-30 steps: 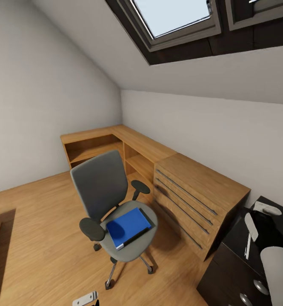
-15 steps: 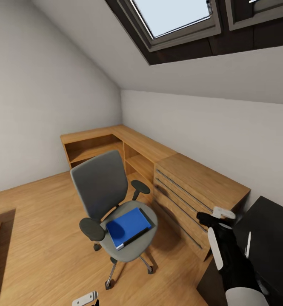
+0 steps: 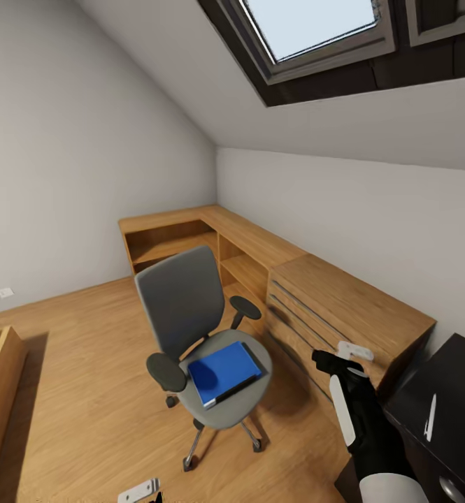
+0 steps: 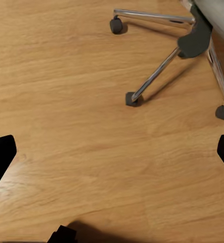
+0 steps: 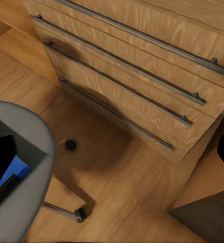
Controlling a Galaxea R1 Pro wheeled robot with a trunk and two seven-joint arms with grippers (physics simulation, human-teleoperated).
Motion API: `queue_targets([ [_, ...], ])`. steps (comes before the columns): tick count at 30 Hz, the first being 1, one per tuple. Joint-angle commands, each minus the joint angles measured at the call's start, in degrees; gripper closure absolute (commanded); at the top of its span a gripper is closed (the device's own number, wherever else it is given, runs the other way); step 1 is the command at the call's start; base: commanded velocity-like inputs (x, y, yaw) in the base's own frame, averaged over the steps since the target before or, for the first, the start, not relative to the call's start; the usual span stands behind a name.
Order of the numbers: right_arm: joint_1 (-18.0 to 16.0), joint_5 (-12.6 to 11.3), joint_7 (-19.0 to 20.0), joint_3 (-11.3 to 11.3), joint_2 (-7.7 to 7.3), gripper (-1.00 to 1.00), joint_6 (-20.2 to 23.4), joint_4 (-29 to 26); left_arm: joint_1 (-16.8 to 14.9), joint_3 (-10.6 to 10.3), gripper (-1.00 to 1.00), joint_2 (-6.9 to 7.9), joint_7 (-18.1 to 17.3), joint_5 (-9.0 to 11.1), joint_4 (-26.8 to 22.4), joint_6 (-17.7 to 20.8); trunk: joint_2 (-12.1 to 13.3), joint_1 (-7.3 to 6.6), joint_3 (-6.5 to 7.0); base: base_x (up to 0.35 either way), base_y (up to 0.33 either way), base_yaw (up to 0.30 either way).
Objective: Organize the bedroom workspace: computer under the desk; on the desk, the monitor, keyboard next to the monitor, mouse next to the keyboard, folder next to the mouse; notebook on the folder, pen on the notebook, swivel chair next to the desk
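**Folder on the chair, pen on the black surface**

The swivel chair [image 3: 203, 340] stands upright on the wood floor just in front of the wooden drawer cabinet [image 3: 344, 314], its grey back turned toward the cabinet's open shelves and its chrome star base and black casters on the floor. The bright blue folder [image 3: 226, 372] lies flat on the grey seat, between the black armrests, its dark spine edge toward the seat's front. Beyond the cabinet's far end from the chair, the glossy black surface [image 3: 449, 391] carries a thin white pen [image 3: 431, 418], lying flat near its edge.
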Motion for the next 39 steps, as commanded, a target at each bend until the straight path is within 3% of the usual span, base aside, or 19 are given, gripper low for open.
queue_targets([
  [1, 0.0, -0.3, -0.3, 0.2, 0.03, -1.00, 0.2, 0.0, 0.0, -0.3, -1.00, 0.05, 0.4, 0.6, 0.0, -0.3, -0.1, 0.01, -0.07, 0.000, 0.000, 0.280],
  [5, 0.0, -0.3, -0.4, 1.6, 0.05, -1.00, 0.1, 0.1, -0.1, -0.2, -1.00, 0.06, 0.4, 0.6, 0.0, -0.3, -0.1, 0.01, -0.07, 0.000, 0.000, 0.281],
  [17, 0.3, -0.2, -0.4, 1.8, 0.05, -1.00, 0.0, 0.1, -0.1, 0.6, -1.00, 0.22, 0.4, 0.8, -0.2, -0.3, -0.1, 0.01, -0.07, 0.000, 0.000, 0.281],
  [18, 0.3, -0.2, -0.4, 1.8, 0.05, -1.00, 0.0, 0.1, 0.0, 1.4, -1.00, 0.22, 0.5, 0.9, -0.3, -0.3, -0.1, 0.01, -0.07, 0.000, 0.000, 0.281],
  [20, 0.3, -0.2, -0.4, 1.8, 0.05, -1.00, -0.1, 0.1, -0.1, 5.3, -1.00, 0.00, 0.5, 1.0, -0.4, -0.3, -0.1, 0.01, -0.07, 0.000, 0.000, 0.281],
  [26, 0.3, -0.2, -0.4, 1.8, 0.05, -1.00, -0.1, 0.1, -0.1, 9.5, -1.00, -0.12, 0.4, 1.1, -0.9, -0.1, -2.5, 1.33, -1.15, 0.000, 0.000, 0.281],
  [32, 0.3, -0.2, -0.3, 1.8, 0.03, -1.00, -0.1, 0.3, -0.1, 9.9, -1.00, -0.13, 0.5, 1.3, -1.1, 0.1, -4.9, 2.64, -2.23, 0.000, 0.000, 0.267],
  [39, 0.3, -0.2, -0.2, 1.8, -0.03, -1.00, -0.1, 1.3, -0.1, 10.0, -1.00, -0.12, 0.6, 1.3, -1.0, 0.9, -7.7, 4.18, -3.48, 0.000, 0.000, 0.043],
])
